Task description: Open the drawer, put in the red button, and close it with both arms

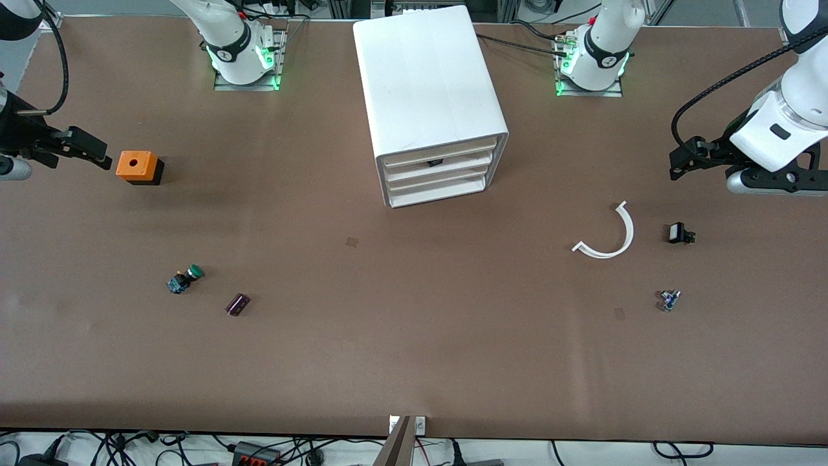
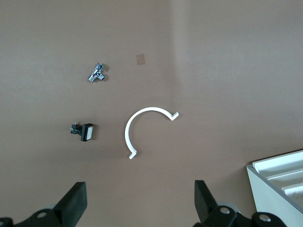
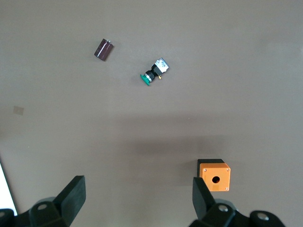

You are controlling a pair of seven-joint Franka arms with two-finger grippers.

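The white cabinet (image 1: 430, 84) stands at the back middle of the table, its three drawers facing the front camera. The middle drawer (image 1: 453, 172) looks pushed in, flush with the other two. A small dark thing (image 1: 435, 162) shows in the gap just above it; I cannot tell what it is. No red button shows anywhere. My left gripper (image 1: 680, 163) (image 2: 139, 198) is open and empty above bare table at the left arm's end. My right gripper (image 1: 97, 154) (image 3: 137, 196) is open and empty beside an orange box (image 1: 138, 167) at the right arm's end.
A green-capped button (image 1: 186, 279) (image 3: 154, 73) and a dark purple cylinder (image 1: 237, 304) (image 3: 104, 49) lie nearer the front camera. At the left arm's end lie a white arc (image 1: 608, 236) (image 2: 142, 127), a black-and-white switch (image 1: 679, 233) (image 2: 84, 131) and a small metal part (image 1: 669, 299) (image 2: 97, 72).
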